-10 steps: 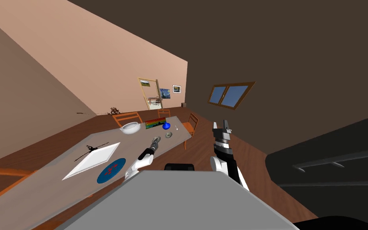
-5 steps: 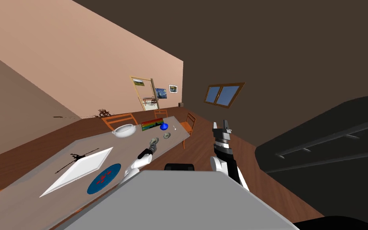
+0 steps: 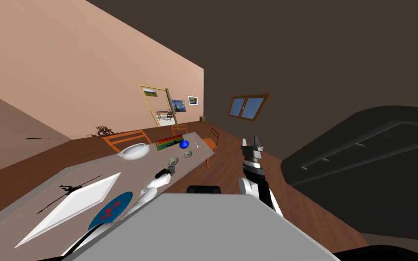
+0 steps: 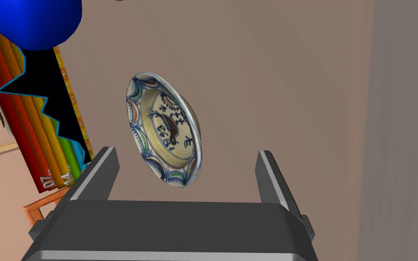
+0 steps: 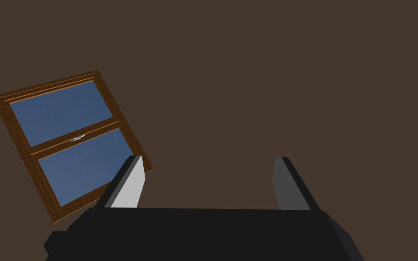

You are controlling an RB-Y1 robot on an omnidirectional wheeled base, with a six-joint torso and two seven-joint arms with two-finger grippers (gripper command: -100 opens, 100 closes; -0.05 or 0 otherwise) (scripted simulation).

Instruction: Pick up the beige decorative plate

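Note:
The decorative plate has a beige centre, dark blue markings and a blue-patterned rim. It lies on the long grey-brown table, just ahead of my left gripper and between its open fingers, nearer one finger and touching neither. In the head view the plate is a small disc a little beyond the tip of my left gripper, near the table's right edge. My right gripper is raised off to the right of the table, and it is open and empty.
Past the plate lie a blue object and a rainbow-striped box. A white bowl lies beside the box; a white tray and a blue round mat lie nearer. Orange chairs ring the table; dark furniture stands right.
My head view has swung, so the table and its things have slid left and down in the picture. The left arm stays at the plate; the right arm has not moved.

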